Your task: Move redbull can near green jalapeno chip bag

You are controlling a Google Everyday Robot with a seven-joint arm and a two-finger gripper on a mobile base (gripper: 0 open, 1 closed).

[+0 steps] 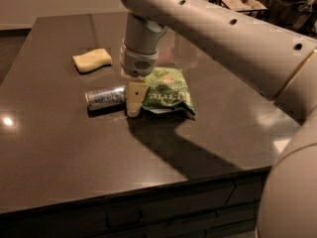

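The redbull can is silver and blue and lies on its side on the dark table. My gripper comes straight down from the arm onto the can's right end and is open. That end is hidden behind a pale finger. The green jalapeno chip bag lies flat just to the right of the gripper, touching or almost touching it. The can is at table level, with its shadow right under it.
A yellow sponge lies behind and left of the can. My large arm spans the right side of the view above the table. The table's front edge runs below, with drawers under it.
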